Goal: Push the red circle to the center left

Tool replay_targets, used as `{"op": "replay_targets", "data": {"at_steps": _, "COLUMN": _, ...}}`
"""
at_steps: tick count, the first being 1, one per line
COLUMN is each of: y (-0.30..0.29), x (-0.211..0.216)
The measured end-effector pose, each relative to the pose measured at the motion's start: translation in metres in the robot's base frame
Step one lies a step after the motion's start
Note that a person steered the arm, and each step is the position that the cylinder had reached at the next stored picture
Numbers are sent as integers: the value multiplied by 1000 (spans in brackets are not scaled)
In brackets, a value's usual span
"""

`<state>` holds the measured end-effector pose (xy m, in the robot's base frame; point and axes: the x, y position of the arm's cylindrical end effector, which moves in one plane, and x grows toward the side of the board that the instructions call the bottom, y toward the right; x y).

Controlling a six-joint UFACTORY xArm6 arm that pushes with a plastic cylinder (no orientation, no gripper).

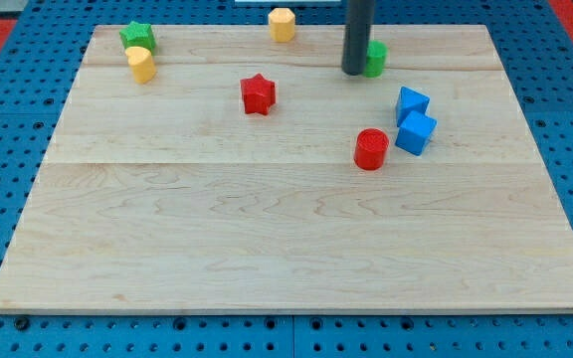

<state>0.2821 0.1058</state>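
One risk: dark rod tip [354, 71], no jaws visible, beside green block [376, 59]; red plastic cylinder [371, 149] near blue cubes [413, 117], easily nudging them.

My rod comes down from the view's top edge, right of centre, standing upright or very nearly so. It is dark and straight, and only its lower length shows; the arm above it is out of frame. My tip [355, 72] seems to rest on the surface, though contact is hard to confirm.
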Motion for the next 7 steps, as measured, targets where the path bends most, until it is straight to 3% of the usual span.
{"op": "replay_targets", "data": {"at_steps": 2, "y": 55, "x": -14}}
{"op": "replay_targets", "data": {"at_steps": 3, "y": 31, "x": 10}}
{"op": "replay_targets", "data": {"at_steps": 4, "y": -3, "x": 67}}
{"op": "replay_targets", "data": {"at_steps": 5, "y": 12, "x": 123}}
{"op": "replay_targets", "data": {"at_steps": 6, "y": -3, "x": 150}}
{"op": "replay_targets", "data": {"at_steps": 7, "y": 22, "x": 181}}
